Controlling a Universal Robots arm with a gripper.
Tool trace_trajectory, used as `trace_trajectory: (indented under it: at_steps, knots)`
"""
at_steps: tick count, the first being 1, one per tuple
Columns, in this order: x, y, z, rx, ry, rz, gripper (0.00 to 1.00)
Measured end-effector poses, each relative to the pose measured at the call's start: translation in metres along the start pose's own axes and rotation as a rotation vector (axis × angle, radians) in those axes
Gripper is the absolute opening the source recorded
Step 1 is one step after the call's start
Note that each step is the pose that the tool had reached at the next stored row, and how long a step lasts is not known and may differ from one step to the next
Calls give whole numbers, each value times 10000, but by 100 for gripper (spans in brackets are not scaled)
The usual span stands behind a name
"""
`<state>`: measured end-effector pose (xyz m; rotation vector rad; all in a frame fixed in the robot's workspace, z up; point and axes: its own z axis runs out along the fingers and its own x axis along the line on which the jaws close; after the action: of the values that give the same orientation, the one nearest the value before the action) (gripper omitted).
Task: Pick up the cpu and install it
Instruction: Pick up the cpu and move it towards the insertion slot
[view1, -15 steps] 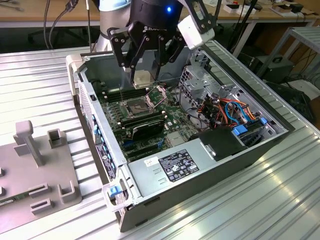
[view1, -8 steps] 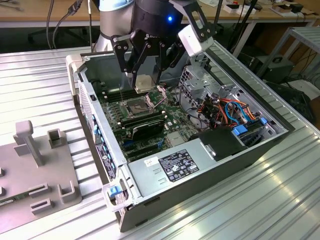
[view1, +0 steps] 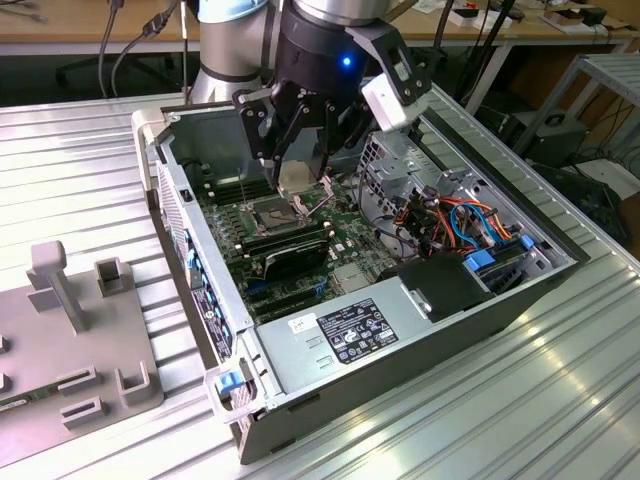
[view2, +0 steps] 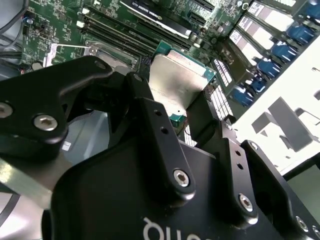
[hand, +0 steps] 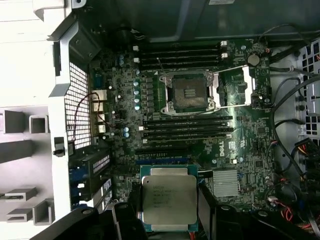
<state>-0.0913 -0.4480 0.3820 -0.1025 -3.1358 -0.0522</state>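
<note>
Two fingers of the pincer (view2: 175, 112) clamped the cpu (hand: 169, 201) by its edges; seating likely demanded it flat and square to the open socket (hand: 190, 91) below the pincer.

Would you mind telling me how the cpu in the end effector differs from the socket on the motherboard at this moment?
The cpu is held above the motherboard by the end effector, while the socket is fixed to the motherboard. The cpu shows a printed dull grey metal top, whereas the socket has a dark centre ringed by bright metal and lies open. Both are square.
</note>
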Motion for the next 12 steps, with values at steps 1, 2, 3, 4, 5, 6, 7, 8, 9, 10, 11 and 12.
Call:
trace_trajectory:
  at_steps: [1, 2, 3, 4, 5, 6, 7, 8, 9, 10, 11, 12]
  knots:
    - [-16, 0, 18, -1, 0, 0, 55]
    - [-27, 1, 30, 0, 0, -1, 55]
    - [-37, 1, 42, -1, -1, -1, 55]
    - [-48, 1, 55, -1, -1, 0, 55]
    - [-60, 2, 69, -1, 0, 0, 55]
    - [-71, 2, 82, -1, 0, 1, 55]
    - [-82, 2, 95, -1, 0, 0, 55]
    - [-94, 2, 107, -1, 0, 0, 55]
    - [-106, 3, 120, 0, 0, 0, 55]
    - [-118, 4, 129, 0, 0, 0, 55]
    - [-140, 4, 144, 0, 0, -1, 55]
    - [-168, 6, 160, 0, 0, 0, 55]
